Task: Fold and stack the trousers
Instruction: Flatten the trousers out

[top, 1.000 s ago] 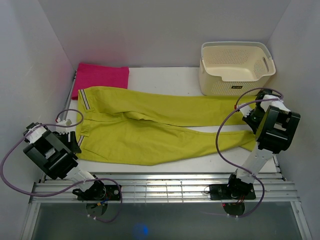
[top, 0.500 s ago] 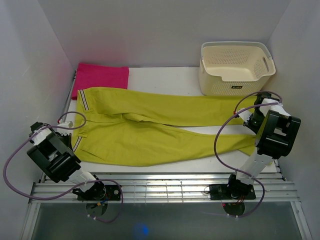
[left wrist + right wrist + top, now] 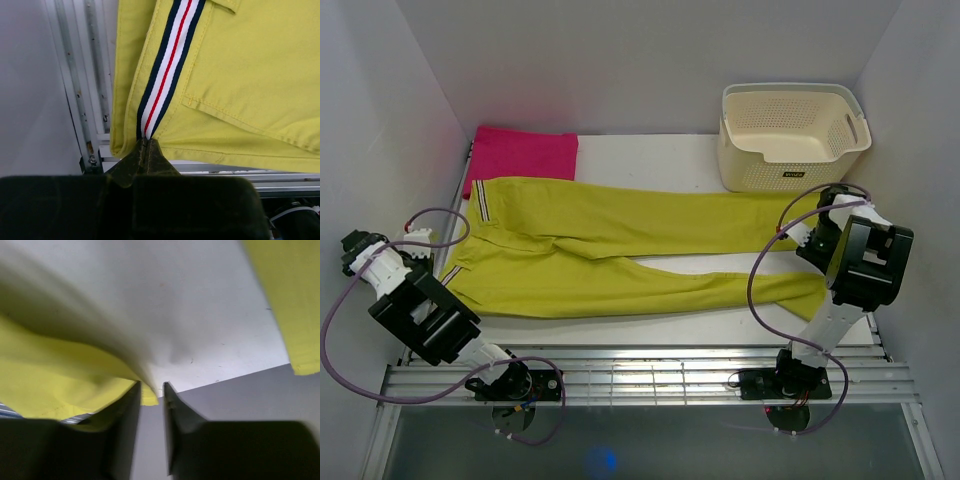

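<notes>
The yellow-green trousers lie flat across the white table, waistband at the left and both legs running right. My left gripper is shut on the near waistband corner, pinching the blue, white and red side stripe. In the top view that gripper sits at the table's left edge. My right gripper hangs by the leg ends. In the right wrist view its jaws stand slightly apart. A corner of yellow cloth rests against the left finger only.
A folded magenta-pink cloth lies at the back left, touching the waistband. A cream perforated basket stands at the back right. Metal rails run along the near edge. Grey walls close in on both sides.
My left gripper has shut on the waistband's striped corner and drawn it left, stretching the trousers. My right gripper's jaws have parted a little and its arm has shifted slightly.
</notes>
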{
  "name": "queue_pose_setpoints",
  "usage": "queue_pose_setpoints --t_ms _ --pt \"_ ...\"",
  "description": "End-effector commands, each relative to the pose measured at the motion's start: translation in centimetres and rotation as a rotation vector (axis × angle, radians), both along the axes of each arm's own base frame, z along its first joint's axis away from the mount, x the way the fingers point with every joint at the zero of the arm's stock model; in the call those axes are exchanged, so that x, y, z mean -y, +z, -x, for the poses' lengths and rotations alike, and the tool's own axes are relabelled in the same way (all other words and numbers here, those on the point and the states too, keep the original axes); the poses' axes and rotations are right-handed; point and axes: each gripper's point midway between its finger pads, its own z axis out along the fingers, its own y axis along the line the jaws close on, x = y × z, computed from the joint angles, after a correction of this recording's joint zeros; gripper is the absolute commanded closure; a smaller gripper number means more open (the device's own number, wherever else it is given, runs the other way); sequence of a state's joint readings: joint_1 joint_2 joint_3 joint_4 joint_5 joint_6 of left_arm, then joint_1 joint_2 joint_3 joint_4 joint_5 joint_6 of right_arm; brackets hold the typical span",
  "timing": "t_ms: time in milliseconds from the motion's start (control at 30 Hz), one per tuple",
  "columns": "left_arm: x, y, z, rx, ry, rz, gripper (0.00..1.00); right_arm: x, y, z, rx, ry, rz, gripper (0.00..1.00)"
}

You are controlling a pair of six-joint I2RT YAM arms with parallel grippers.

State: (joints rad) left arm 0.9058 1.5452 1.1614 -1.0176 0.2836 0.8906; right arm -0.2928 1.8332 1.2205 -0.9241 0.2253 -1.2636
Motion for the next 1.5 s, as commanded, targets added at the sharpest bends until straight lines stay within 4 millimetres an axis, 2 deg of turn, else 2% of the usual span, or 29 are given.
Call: queue_pose_setpoints --t_ms 0,33,67,133,167,200,233,267,300,367,400,433,467,500,567,600,667,800,933,1033,1167,1267,1367,1400,1467 --pt "-3.4 1.4 -0.8 0.034 0.02 -0.124 1.0 0.7 0.8 -4.2 0.114 -0.022 0.069 0.61" --pt "-3.2 1.2 -0.9 0.036 0.036 -0.108 1.0 -0.2 1.4 -5.8 0.16 -0.028 0.04 0.54" --pt "-3.0 1.0 -0.9 0.037 0.045 -0.098 1.0 -0.5 2.1 -6.4 0.185 -0.041 0.03 0.44" --pt "-2.6 1.0 -1.1 0.05 0.057 -0.078 1.0 -1.3 4.0 -7.3 0.241 -0.075 -0.01 0.41" --pt "-2.3 0.9 -1.0 0.05 0.059 -0.07 1.0 -1.1 5.4 -7.9 0.279 -0.08 -0.011 0.34" --pt "-2.1 0.8 -1.1 0.053 0.059 -0.062 1.0 -0.8 7.2 -7.8 0.326 -0.084 -0.008 0.32" --pt "-1.9 0.7 -1.0 0.052 0.057 -0.059 1.0 -0.8 8.1 -7.5 0.345 -0.087 -0.02 0.3" --pt "-1.7 0.4 -0.8 0.047 0.055 -0.052 1.0 -0.7 8.6 -6.7 0.349 -0.094 -0.029 0.27" --pt "-1.5 0.3 -0.7 0.046 0.055 -0.049 1.0 0.0 10.0 -5.6 0.378 -0.122 -0.034 0.27" --pt "-1.3 0.1 -0.6 0.046 0.055 -0.041 1.0 -1.1 9.1 -1.5 0.283 -0.164 -0.116 0.27" --pt "-1.1 -0.1 -0.5 0.045 0.054 -0.036 1.0 -0.5 9.5 0.7 0.277 -0.196 -0.131 0.27" --pt "-0.9 -0.2 -0.5 0.046 0.053 -0.03 1.0 -0.9 9.1 2.1 0.263 -0.211 -0.167 0.28" --pt "-0.8 -0.3 -0.5 0.044 0.053 -0.026 1.0 -0.9 7.4 4.1 0.227 -0.244 -0.175 0.28" --pt "-0.7 -0.4 -0.5 0.042 0.055 -0.023 1.0 0.0 7.3 5.5 0.242 -0.294 -0.157 0.29" --pt "-0.7 -0.5 -0.4 0.036 0.053 -0.025 1.0 0.8 6.2 7.0 0.237 -0.349 -0.15 0.3" --pt "-0.6 -0.6 -0.3 0.036 0.053 -0.021 1.0 1.5 5.4 8.6 0.223 -0.412 -0.151 0.3" --pt "-0.7 -0.7 -0.3 0.036 0.052 -0.025 1.0 2.0 4.4 9.9 0.209 -0.51 -0.166 0.31" --pt "-0.6 -0.6 -0.5 0.045 0.059 -0.016 1.0 1.6 3.1 10.5 0.208 -0.657 -0.205 0.35" --pt "-0.7 -0.5 -0.5 0.048 0.061 -0.021 1.0 -0.5 1.2 12.1 0.153 -0.751 -0.251 0.38" --pt "-0.6 -0.4 -0.5 0.053 0.058 -0.023 1.0 -1.0 0.3 13.2 0.141 -0.818 -0.235 0.38" --pt "-0.3 -0.5 -0.4 0.056 0.058 -0.017 1.0 -1.7 -0.9 15.1 0.133 -0.901 -0.21 0.32" --pt "-0.2 -0.7 -0.4 0.057 0.056 -0.016 1.0 -1.6 -1.7 15.7 0.14 -0.936 -0.178 0.26" --pt "0.0 -1.0 -0.3 0.054 0.058 -0.014 1.0 -1.6 -2.5 15.8 0.134 -0.966 -0.179 0.26" --pt "0.0 -1.0 -0.3 0.054 0.06 -0.014 1.0 -1.7 -2.7 15.9 0.125 -0.972 -0.182 0.26" --pt "-0.1 -1.1 -0.4 0.057 0.062 -0.014 1.0 -1.7 -3.3 16.0 0.098 -0.975 -0.188 0.38"
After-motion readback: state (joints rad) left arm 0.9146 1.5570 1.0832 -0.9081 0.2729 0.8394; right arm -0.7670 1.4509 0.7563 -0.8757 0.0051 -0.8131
